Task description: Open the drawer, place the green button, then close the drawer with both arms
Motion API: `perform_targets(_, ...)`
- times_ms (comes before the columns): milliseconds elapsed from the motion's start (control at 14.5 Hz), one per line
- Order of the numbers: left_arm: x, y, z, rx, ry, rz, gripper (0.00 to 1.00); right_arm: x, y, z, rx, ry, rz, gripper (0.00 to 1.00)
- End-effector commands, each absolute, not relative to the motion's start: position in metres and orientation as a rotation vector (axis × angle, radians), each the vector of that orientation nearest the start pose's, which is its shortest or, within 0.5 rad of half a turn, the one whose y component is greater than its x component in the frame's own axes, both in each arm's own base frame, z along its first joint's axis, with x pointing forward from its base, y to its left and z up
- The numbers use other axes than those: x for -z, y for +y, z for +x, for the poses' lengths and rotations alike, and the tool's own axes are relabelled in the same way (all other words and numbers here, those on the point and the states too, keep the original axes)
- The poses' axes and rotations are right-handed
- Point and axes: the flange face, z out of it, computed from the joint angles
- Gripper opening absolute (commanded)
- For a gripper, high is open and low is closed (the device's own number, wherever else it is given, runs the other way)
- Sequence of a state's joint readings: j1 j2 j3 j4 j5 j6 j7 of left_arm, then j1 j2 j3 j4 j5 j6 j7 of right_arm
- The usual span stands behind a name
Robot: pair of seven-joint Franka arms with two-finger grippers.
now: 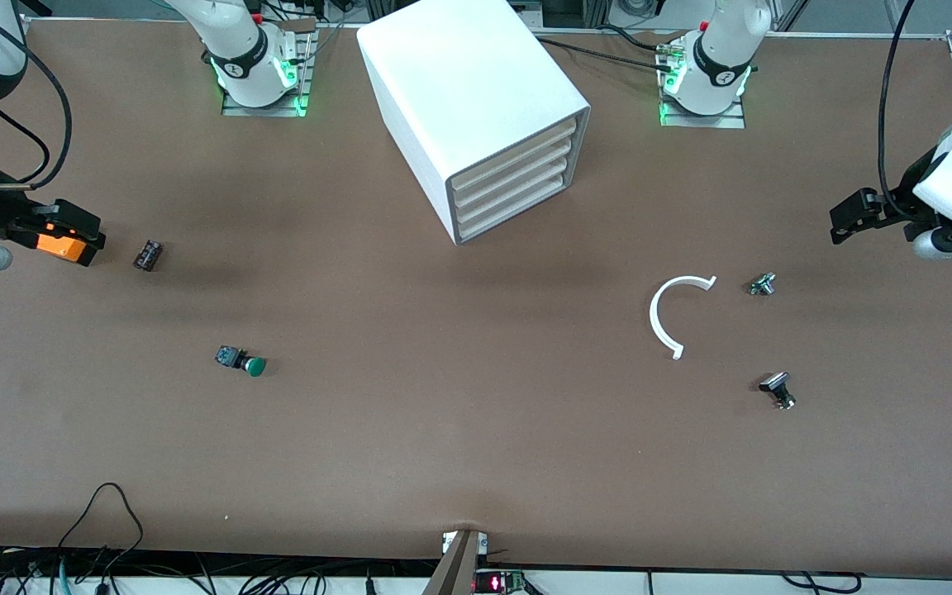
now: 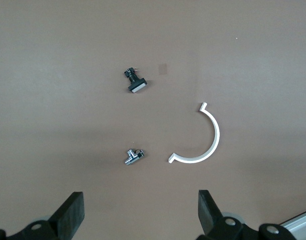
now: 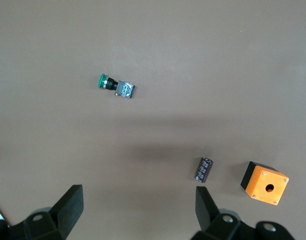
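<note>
- Drawer: lowest of four cream fronts in the white cabinet; it sits flush, closed, as do the three above it.
- Button: lies on its side on the brown table, toward my right arm's end, nearer the front camera than the cabinet. Nothing touches it.
- My right gripper: fingers spread apart, empty, up over the table by the orange box and the small dark cylinder.
- My left gripper: fingers spread apart, empty, up over the table at the left arm's end, near a white curved strip, a small silver part and a black-and-silver part.
</note>
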State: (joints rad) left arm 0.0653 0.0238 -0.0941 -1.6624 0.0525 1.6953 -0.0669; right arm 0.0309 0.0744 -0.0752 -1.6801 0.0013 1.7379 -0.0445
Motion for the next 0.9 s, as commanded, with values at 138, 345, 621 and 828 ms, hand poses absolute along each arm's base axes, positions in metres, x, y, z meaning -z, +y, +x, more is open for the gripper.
perform_targets(138, -0.5803, -0.0105, 0.5786, 0.010, -0.058, -3.104, 1.00, -0.5507, -0.0236, 0.5871, -0.017, -0.019, -3.146, 0.99)
perform_targets(345, -0.5822, -0.0095, 0.5792, 0.008, -0.060, -3.104, 1.00, -0.5498, -0.0235, 0.5874, -0.019, -0.017, -3.146, 0.99)
perform_targets(621, -0.5837, -0.0164, 0.5792, 0.013, -0.037, -3.105, 1.00, -0.5508, -0.0236, 0.5879, -0.012, -0.017, -3.146, 0.99)
perform_targets(828, -0.5842, -0.0173, 0.5783, 0.008, -0.030, -3.105, 1.00, -0.5517, -0.0236, 0.5875, -0.010, -0.017, -3.146, 0.99)
